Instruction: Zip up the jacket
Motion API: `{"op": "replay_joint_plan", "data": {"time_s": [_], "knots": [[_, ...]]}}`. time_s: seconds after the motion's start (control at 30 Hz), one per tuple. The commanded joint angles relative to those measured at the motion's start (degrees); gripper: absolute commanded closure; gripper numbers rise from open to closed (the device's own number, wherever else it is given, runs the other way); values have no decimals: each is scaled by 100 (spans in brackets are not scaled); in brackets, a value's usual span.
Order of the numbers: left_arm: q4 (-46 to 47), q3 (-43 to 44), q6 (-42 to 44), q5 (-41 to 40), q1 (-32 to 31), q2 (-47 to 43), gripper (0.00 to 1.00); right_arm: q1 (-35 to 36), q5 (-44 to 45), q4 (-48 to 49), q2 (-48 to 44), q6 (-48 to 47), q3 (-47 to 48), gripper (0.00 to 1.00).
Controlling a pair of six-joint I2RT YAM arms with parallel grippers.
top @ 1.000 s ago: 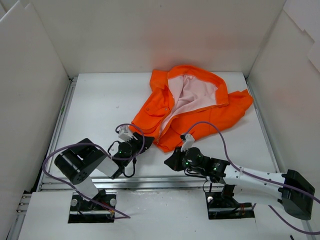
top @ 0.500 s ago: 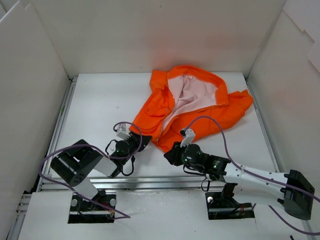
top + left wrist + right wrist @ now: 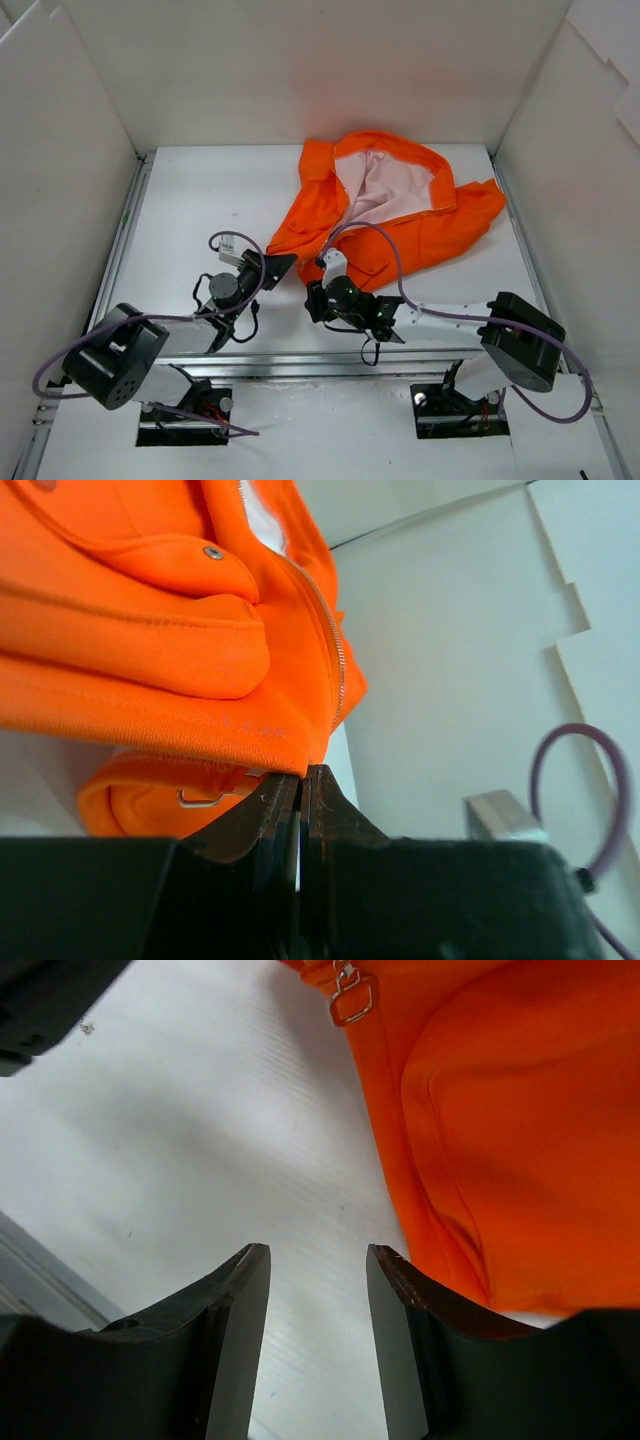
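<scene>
The orange jacket (image 3: 420,235) lies open at the back middle of the table, its pale pink lining (image 3: 385,185) showing. My left gripper (image 3: 283,263) is at its near left hem corner. In the left wrist view my jaws (image 3: 305,772) are pressed together on the edge of the jacket's hem (image 3: 150,720). The zipper strip (image 3: 330,630) runs up from that corner, and a small metal pull (image 3: 205,798) hangs below the hem. My right gripper (image 3: 312,298) is open over bare table (image 3: 200,1140) just left of the jacket (image 3: 520,1110). The metal pull (image 3: 350,1000) shows ahead of it.
White walls enclose the table on the left, back and right (image 3: 560,150). Purple cables (image 3: 375,235) loop over both arms, and one crosses the jacket's near part. A metal rail (image 3: 300,365) runs along the near edge.
My left gripper has moved forward and up to the jacket's hem corner. My right gripper has slid left along the near hem. The jacket's near left flap has shifted back and left.
</scene>
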Motion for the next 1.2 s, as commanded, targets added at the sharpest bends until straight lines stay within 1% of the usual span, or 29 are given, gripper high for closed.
{"op": "replay_joint_plan", "data": {"time_s": [0.0,0.03,0.1,0.23,0.37,0.4,0.43,0.47,0.5,0.67,0.7,0.77,0.8,0.87,0.97,1.0,1.03,1.17], "knots": [[-65,213,19,186,41,-499,100,-53,303,870,265,-455,428,55],[-561,222,54,169,41,-830,100,-105,312,1036,327,-498,454,53],[-855,283,133,169,93,-1025,100,-114,320,1169,520,-551,524,52],[-1653,415,221,265,93,-1447,100,-176,443,1844,696,-744,464,50],[-2148,477,318,204,93,-1633,100,-281,330,2250,478,-745,183,50],[-2183,460,310,169,146,-1633,100,-299,242,2320,398,-710,121,47],[-2166,442,292,169,146,-1607,100,-377,172,2356,337,-640,60,39],[-2114,381,266,169,146,-1563,100,-430,75,2382,266,-596,-11,37],[-2043,354,231,221,207,-1519,100,-492,-221,2400,266,-561,-20,37],[-1358,284,-103,590,313,-1071,100,-712,-689,2400,494,-525,111,37],[-1296,275,-130,660,365,-1001,100,-764,-760,2470,512,-525,121,40],[-1190,284,-174,722,366,-956,100,-817,-935,2584,538,-499,138,50],[-1182,284,-174,775,366,-939,100,-879,-1102,2620,556,-508,164,60],[-1138,266,-209,801,366,-921,100,-958,-1391,2603,643,-508,278,62],[-1076,214,-244,854,427,-929,100,-1064,-1962,2532,828,-551,410,55],[-1076,205,-244,872,427,-956,100,-1107,-2043,2576,880,-543,411,49],[-1076,179,-253,872,427,-965,100,-1116,-2087,2620,977,-534,411,46],[-1102,161,-253,916,480,-991,100,-1152,-2035,2848,1136,-481,376,44]]}}
